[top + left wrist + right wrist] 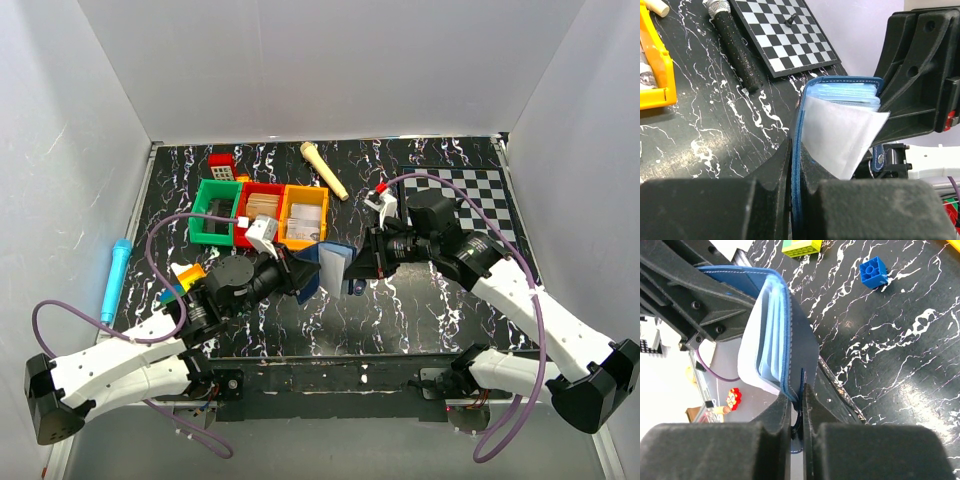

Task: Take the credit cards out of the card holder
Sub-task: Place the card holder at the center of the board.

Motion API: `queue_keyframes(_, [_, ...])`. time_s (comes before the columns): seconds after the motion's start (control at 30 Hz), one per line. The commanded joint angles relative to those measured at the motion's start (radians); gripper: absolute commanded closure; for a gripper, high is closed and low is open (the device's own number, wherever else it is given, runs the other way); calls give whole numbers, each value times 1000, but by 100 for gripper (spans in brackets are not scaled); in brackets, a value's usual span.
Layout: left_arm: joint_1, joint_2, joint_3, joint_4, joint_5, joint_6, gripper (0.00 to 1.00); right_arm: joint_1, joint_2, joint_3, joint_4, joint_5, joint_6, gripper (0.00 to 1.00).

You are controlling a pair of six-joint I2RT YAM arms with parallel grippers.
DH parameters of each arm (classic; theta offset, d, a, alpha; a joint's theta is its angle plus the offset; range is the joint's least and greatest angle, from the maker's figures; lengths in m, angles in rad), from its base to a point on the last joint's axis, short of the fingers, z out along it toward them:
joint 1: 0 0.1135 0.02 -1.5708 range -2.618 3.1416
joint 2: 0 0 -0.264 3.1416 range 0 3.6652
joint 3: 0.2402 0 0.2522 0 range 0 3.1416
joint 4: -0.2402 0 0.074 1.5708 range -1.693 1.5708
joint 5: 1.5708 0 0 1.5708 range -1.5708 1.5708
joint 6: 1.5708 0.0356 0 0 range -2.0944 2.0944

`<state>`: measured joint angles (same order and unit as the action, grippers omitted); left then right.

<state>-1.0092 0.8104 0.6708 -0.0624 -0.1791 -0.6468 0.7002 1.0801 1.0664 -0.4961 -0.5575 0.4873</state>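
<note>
Holder [330,258] hangs open mid-table between the arms: left gripper [797,170] pinches its left flap, right gripper [800,400] pinches its right flap.

I read the navy-blue folding card holder [801,340] as matt, leather-like, with pale stitching; its pale inner sleeves [840,135] look like thin frosted plastic. The fingers [730,210] of my left gripper [797,160] are grainy matt black plastic. The black marbled tabletop [705,130] is smooth, faintly sheened.

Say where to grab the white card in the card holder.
Likely the white card, by its free corner, from the side where it sticks past the card holder covers; the rest is tucked inside. The left end effector and right end effector both clamp covers, so one must release first.
</note>
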Motion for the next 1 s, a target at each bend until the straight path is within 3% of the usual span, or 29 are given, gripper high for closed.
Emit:
queue_keyframes(0.0, [-9,-7,0,95,52,-19,98,-4,-9,29,47,-10,-3,99])
queue_keyframes(0.07, [-8,4,3,88,46,-25,85,-2,-6,36,27,-12,-9,99])
queue_keyframes(0.17, [-9,16,3,91,35,-28,54,-1,4,59,-30,36,-26,99])
queue_keyframes(0.23, [-9,21,-2,104,29,-30,41,-1,20,89,-90,92,-38,99])
queue_keyframes(0.33, [-9,30,-22,165,49,-25,33,5,43,132,-179,183,-56,99])
queue_keyframes(0.7, [-9,142,39,190,84,-17,29,42,87,204,-295,373,-38,99])
queue_keyframes(0.97, [-9,205,84,122,50,-7,32,71,95,237,-318,387,-30,99])
